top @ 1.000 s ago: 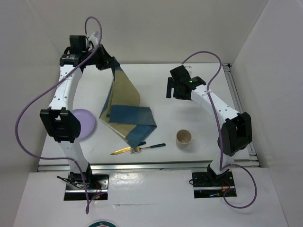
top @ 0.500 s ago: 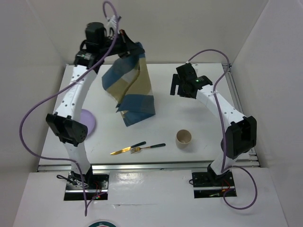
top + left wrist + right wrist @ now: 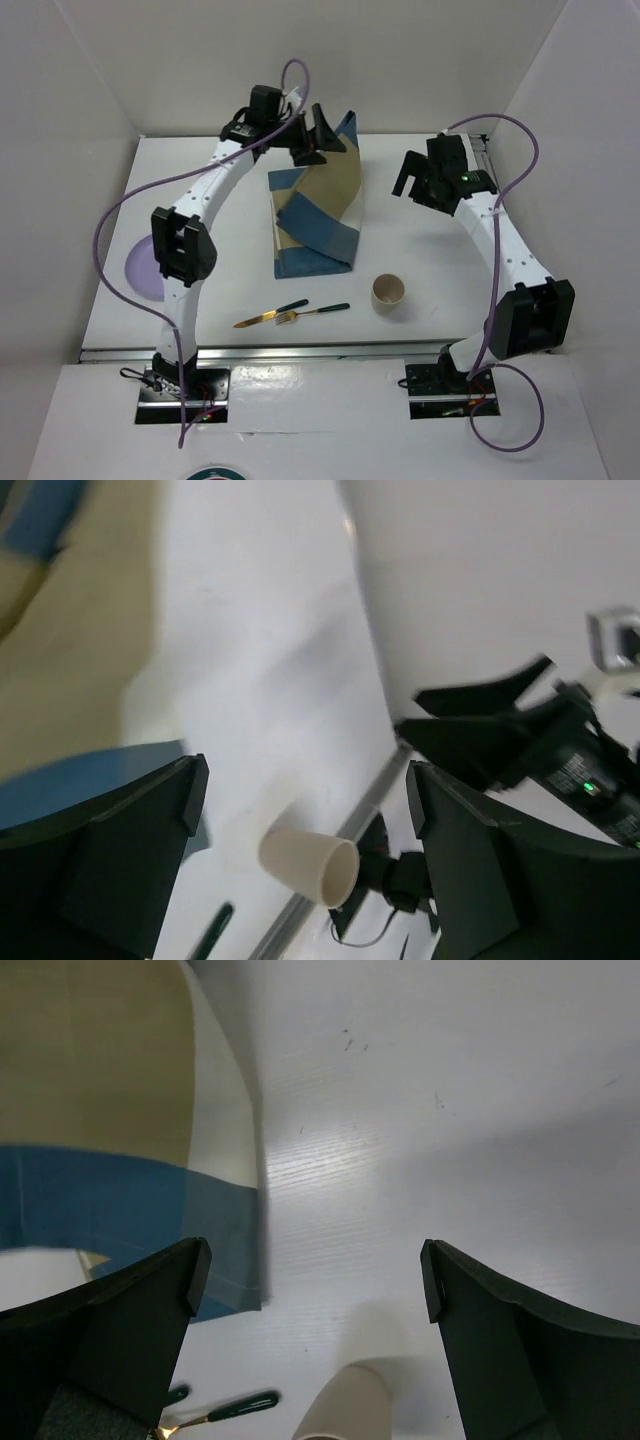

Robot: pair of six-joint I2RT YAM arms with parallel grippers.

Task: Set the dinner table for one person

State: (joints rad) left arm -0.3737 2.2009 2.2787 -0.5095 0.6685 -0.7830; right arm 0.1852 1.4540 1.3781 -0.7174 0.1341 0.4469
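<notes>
spreading under everything, the bench [image 3: 420, 240] carries a purple plate [image 3: 140, 270] at its left edge, partly hidden by the left arm. the left hand [image 3: 328, 135] is released, nothing between its fingers, beside the raised far corner of the placemat [image 3: 315, 215]. that cloth stands rumpled and may slump into folds. smoothing it could shove the knife [image 3: 268, 316] and fork [image 3: 315, 311] near its front edge, or tip the cup [image 3: 389, 292]. the right hand [image 3: 410, 180], also released, hovers empty.
</notes>
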